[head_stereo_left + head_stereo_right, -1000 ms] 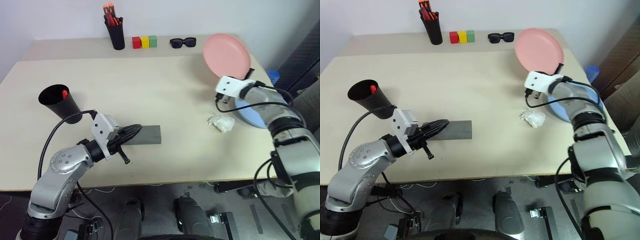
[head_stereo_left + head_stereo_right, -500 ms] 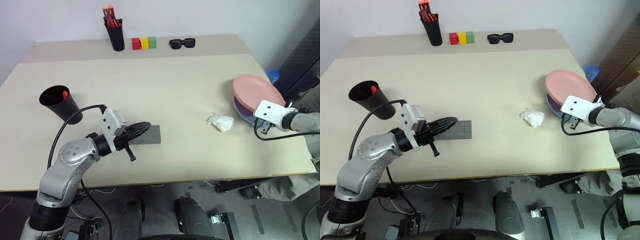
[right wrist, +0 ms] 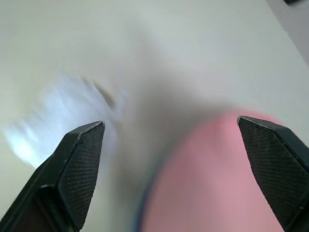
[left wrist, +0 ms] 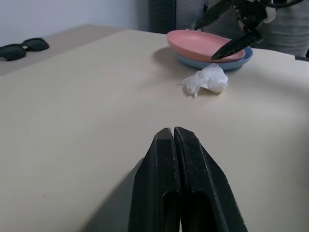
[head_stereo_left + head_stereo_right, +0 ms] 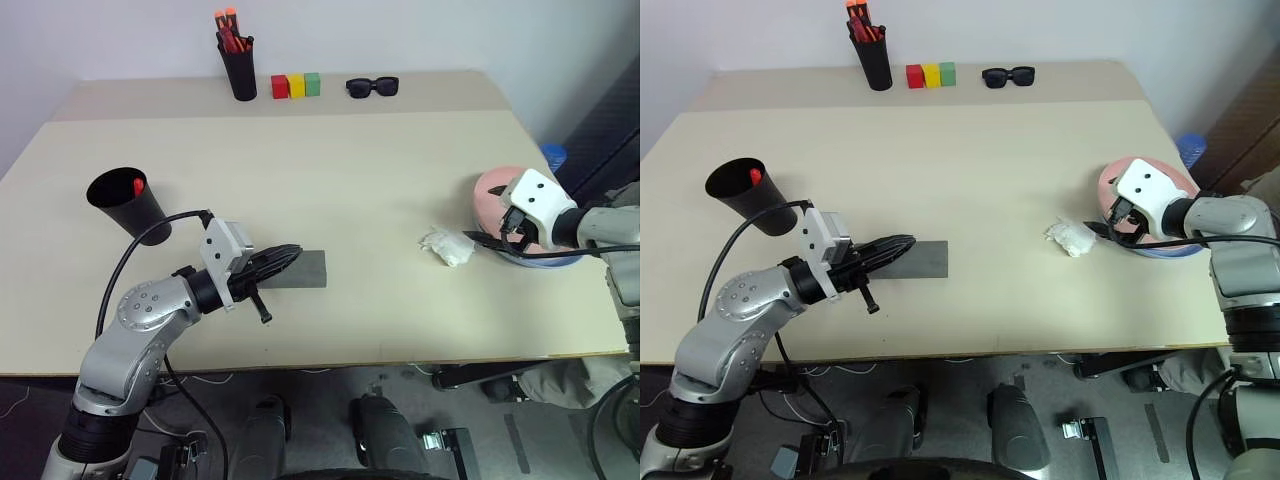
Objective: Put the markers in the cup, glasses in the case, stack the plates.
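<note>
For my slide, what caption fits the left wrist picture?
Shut left gripper faces pink plate stacked on blue plate.

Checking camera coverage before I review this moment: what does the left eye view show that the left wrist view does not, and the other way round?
Left eye view alone: the black cup with a red-capped marker inside, the pen holder, the colour blocks and the grey case. Left wrist view alone: the left gripper shut, seen close up. Both: sunglasses, crumpled tissue, the plates and the open right gripper.
</note>
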`<move>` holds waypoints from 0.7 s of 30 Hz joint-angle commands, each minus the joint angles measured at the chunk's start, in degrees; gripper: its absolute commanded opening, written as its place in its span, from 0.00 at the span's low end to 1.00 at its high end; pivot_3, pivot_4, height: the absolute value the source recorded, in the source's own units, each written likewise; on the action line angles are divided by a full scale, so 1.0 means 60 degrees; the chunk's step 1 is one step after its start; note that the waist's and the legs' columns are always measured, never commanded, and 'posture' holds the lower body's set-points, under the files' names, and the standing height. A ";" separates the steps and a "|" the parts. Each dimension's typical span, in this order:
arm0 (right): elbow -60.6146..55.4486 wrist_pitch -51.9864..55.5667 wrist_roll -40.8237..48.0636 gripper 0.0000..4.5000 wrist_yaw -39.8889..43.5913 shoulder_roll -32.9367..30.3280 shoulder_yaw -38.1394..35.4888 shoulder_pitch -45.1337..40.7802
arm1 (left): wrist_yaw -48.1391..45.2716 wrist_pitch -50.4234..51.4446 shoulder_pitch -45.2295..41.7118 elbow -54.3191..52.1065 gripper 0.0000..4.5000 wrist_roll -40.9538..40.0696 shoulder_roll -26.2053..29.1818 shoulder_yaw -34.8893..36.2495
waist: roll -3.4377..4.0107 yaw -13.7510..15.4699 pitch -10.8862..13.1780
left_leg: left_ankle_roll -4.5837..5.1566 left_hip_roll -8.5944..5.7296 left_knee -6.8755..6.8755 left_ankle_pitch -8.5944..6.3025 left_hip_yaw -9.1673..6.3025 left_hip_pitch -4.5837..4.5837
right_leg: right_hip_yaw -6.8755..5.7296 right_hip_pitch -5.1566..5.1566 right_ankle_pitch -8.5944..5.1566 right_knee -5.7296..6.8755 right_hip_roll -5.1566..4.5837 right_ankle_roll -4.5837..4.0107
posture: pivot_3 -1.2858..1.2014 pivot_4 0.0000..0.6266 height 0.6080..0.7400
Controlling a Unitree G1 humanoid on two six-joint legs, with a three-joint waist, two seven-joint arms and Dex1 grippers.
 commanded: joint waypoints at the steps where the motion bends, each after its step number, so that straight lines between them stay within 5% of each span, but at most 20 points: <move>1: -0.1140 0.0865 0.0802 1.00 0.0413 0.0058 -0.0251 0.0409 | 0.0050 -0.0198 0.0051 -0.0337 0.00 -0.0073 -0.0032 0.0057 | -0.0001 0.0031 0.0000 | 0.0001 0.0000 0.0000 -0.0001 -0.0003 -0.0002 | -0.0003 0.0001 0.0000 -0.0001 0.0000 0.0000 | 0.52 0.24 1.00; 12: -0.0946 0.0717 -0.0178 1.00 -0.0135 0.0018 0.0346 0.1090 | 0.0048 -0.0166 0.0139 -0.0398 0.00 -0.0095 0.0012 0.0103 | -0.0001 -0.0011 0.0000 | 0.0002 0.0000 0.0002 -0.0001 -0.0004 -0.0002 | -0.0007 -0.0003 -0.0001 0.0000 0.0003 0.0000 | 0.52 0.24 1.00; 15: -0.1182 0.0881 0.0003 0.82 -0.0031 0.0053 0.0264 0.1150 | 0.0032 -0.0171 0.0136 -0.0389 0.00 -0.0095 0.0017 0.0103 | -0.0001 -0.0002 0.0000 | 0.0002 0.0000 0.0002 -0.0001 -0.0004 -0.0002 | -0.0007 -0.0002 -0.0001 0.0000 0.0003 0.0000 | 0.52 0.24 1.00; 21: -0.1194 0.0887 -0.0001 0.11 -0.0105 -0.0050 0.0134 0.1045 | 0.0003 -0.0216 0.0129 -0.0348 0.00 -0.0078 -0.0026 0.0054 | -0.0002 -0.0001 0.0000 | 0.0002 0.0000 0.0002 -0.0002 -0.0004 -0.0002 | -0.0007 -0.0001 -0.0001 -0.0001 0.0003 0.0000 | 0.52 0.24 1.00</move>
